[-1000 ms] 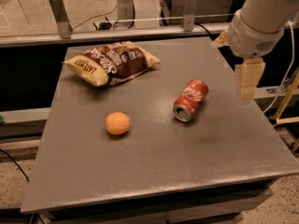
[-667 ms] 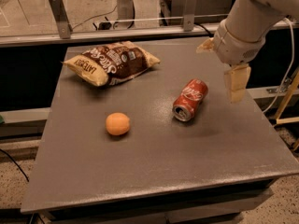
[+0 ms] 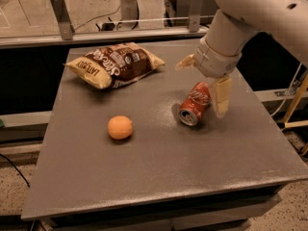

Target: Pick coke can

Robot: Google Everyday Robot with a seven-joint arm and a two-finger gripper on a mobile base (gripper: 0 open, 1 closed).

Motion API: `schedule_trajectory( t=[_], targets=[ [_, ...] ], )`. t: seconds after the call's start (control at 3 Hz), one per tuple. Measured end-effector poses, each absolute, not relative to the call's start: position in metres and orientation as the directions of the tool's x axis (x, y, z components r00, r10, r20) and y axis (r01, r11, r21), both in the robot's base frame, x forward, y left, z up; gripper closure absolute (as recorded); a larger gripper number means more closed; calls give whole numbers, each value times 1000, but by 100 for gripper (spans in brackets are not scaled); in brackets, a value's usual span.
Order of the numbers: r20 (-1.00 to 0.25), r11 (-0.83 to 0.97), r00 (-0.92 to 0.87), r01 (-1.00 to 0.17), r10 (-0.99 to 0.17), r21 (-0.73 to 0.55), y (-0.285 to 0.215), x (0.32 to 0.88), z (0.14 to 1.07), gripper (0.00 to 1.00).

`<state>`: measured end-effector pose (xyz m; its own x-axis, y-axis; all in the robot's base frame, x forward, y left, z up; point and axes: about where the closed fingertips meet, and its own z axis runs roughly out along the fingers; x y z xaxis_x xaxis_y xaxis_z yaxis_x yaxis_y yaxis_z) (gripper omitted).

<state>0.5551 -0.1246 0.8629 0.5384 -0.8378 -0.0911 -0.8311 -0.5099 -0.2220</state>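
The coke can lies on its side on the grey table, right of centre, with its silver end facing the front. My gripper hangs over the can's far end with its jaws open. One tan finger is just right of the can; the other sticks out to the left, above and behind it. The can is not held. The white arm comes in from the upper right.
An orange fruit sits left of the can near the table's middle. A brown and yellow chip bag lies at the back left. A metal rail runs behind the table, and a yellow post stands to the right.
The arm has swung left and down from beyond the table's right edge, so the gripper now sits over the can's far end. The can, orange and bag have not moved.
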Motion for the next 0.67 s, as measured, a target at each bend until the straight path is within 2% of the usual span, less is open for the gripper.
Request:
schedule_trajectory(
  t=[0.33, 0.67],
  targets=[
    [-129, -582, 607, -792, -784, -186, -106, 549, 845, 18],
    [-138, -622, 639, -769, -757, -149, -101, 540, 831, 41]
  ],
)
